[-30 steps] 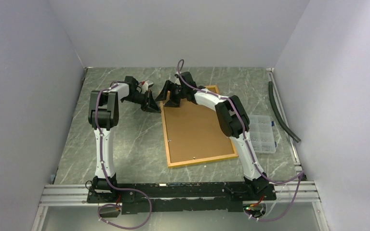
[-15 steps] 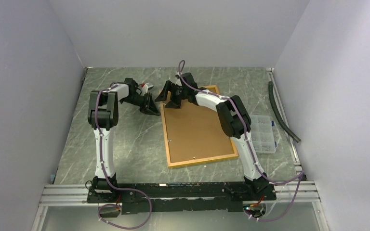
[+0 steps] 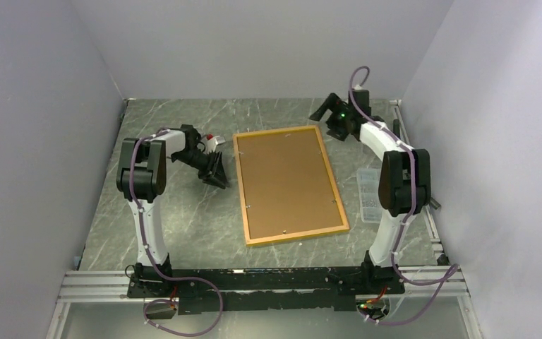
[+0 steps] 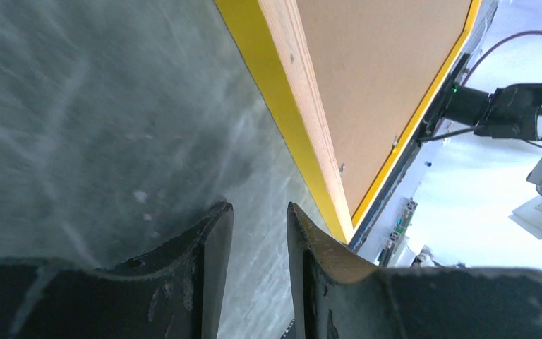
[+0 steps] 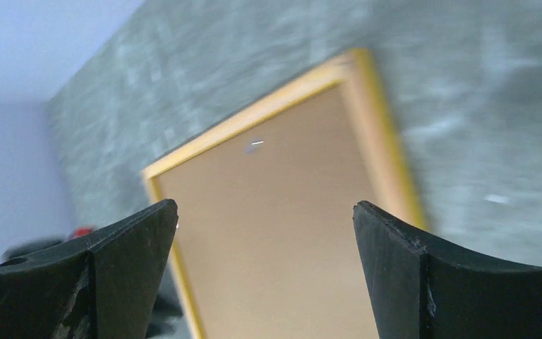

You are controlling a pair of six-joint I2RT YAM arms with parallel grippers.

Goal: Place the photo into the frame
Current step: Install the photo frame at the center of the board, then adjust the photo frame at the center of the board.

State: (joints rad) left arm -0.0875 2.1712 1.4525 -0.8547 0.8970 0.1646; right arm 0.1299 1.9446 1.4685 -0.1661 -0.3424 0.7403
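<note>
Frame (image 3: 296, 235) lies flat and back up in the middle of the table (image 3: 183, 219). The left wrist view shows its yellow front edge down against the surface. Brown backing board (image 3: 286, 183) sits inside the rails and covers the whole opening. Photo is not visible in any of the 3 views; if it's in there it's under the board, can't confirm. Left gripper (image 3: 217, 171) is low, just beside the frame's left rail, fingers nearly together with a narrow gap and nothing between them. Right gripper (image 3: 327, 113) is up near the far right corner, jaws wide apart, holding nothing, not touching the frame. My read: either the insert is done with the board seated, leaving only tabs and a flip, or the photo is out of view and 0 progress is provable. Tabs are too small to judge.
</note>
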